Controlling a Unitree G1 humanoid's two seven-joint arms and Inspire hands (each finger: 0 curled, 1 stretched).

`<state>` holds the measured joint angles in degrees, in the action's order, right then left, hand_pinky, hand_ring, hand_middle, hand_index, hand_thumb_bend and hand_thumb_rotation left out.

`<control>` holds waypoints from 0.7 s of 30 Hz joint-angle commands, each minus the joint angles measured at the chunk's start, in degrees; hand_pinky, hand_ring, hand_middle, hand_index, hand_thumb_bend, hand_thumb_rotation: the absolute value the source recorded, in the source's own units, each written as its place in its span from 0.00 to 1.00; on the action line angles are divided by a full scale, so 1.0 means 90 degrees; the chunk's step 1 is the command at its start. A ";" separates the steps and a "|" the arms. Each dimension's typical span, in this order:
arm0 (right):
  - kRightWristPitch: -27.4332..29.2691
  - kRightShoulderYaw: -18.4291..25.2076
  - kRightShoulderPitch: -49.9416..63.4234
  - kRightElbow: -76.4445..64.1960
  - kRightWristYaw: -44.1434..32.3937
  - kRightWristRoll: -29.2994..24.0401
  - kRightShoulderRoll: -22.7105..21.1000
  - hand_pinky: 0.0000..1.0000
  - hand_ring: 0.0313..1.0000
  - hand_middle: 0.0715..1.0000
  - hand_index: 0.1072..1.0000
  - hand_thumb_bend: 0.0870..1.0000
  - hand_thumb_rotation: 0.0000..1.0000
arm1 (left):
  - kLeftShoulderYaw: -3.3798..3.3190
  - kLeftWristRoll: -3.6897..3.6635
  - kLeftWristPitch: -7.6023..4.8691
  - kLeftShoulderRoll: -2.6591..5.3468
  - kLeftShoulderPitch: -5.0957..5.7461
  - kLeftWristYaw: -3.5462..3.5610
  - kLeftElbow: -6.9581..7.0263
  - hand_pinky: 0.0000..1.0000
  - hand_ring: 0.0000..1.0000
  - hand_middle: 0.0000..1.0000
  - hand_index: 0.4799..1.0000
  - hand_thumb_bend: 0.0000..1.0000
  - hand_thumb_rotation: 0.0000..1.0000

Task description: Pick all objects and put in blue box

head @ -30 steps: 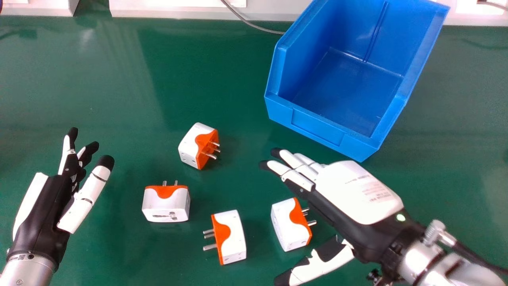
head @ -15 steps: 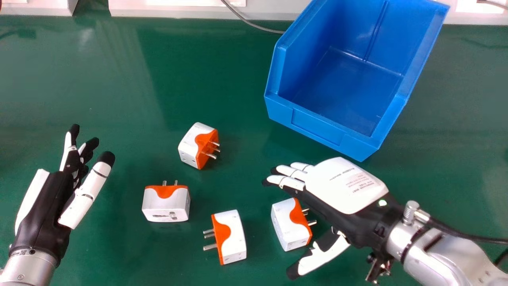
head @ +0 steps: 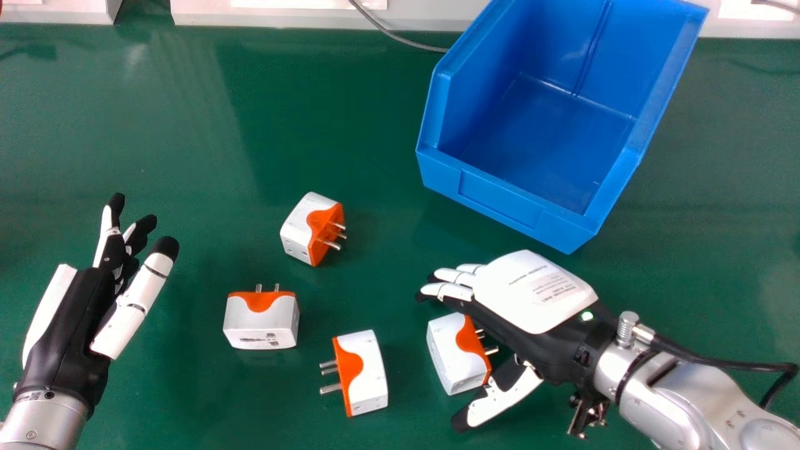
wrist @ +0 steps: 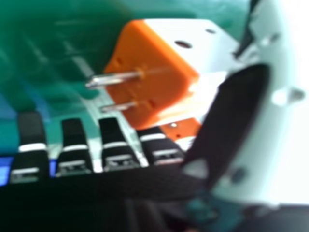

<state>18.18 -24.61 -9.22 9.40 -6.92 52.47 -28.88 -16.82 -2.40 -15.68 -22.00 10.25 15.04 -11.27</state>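
My right hand [head: 531,300] is open around the rightmost white and orange plug adapter [head: 458,353], fingers beyond it and thumb on its near side. In the right hand view that adapter [wrist: 149,77] lies between the open hand's [wrist: 116,145] fingers and thumb, its prongs showing. Three more adapters rest on the green table: one [head: 362,374] just left of it, another [head: 261,320] farther left, and a third [head: 312,228] higher up. My left hand [head: 75,325] stands open at the left, holding nothing. The blue box [head: 506,199] stands at the upper right with nothing in it.
A grey cable [head: 400,39] runs along the back toward the box. Behind the green table [head: 156,137] is a pale ledge [head: 281,17]. Another, black cable [head: 719,361] hangs at my right forearm.
My right hand has moved left and slightly down in the head view, lowering around the rightmost adapter. The left hand has shifted only slightly up. The adapters and box stay put.
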 commanded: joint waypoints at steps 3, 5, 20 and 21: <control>-0.0054 -0.0127 -0.0025 0.0018 0.0104 0.0047 0.0000 0.76 0.86 0.88 0.80 0.61 0.46 | -0.0096 -0.0071 -0.0102 -0.0123 0.0016 -0.0002 0.0173 0.98 0.97 0.96 0.86 0.43 0.83; -0.0067 -0.0180 -0.0050 0.0052 0.0207 0.0104 0.0017 0.73 0.83 0.84 0.78 0.56 0.43 | -0.0103 -0.0087 -0.0102 -0.0124 0.0007 0.0008 0.0170 0.98 0.97 0.96 0.86 0.43 0.83; -0.0142 -0.0219 -0.0162 0.0660 0.0888 -0.0355 0.0368 0.11 0.12 0.16 0.41 0.44 0.14 | -0.0102 -0.0086 -0.0093 -0.0223 0.0026 0.0051 0.0233 1.00 0.98 0.96 0.88 0.42 0.82; -0.0132 -0.0221 -0.0173 0.0675 0.0902 -0.0388 0.0366 0.12 0.13 0.16 0.41 0.44 0.15 | -0.0104 -0.0088 -0.0104 -0.0229 0.0015 0.0060 0.0212 0.99 0.98 0.96 0.88 0.42 0.83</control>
<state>17.59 -26.53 -10.70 14.62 1.98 49.05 -25.28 -17.17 -2.38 -15.65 -23.12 10.48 15.30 -10.25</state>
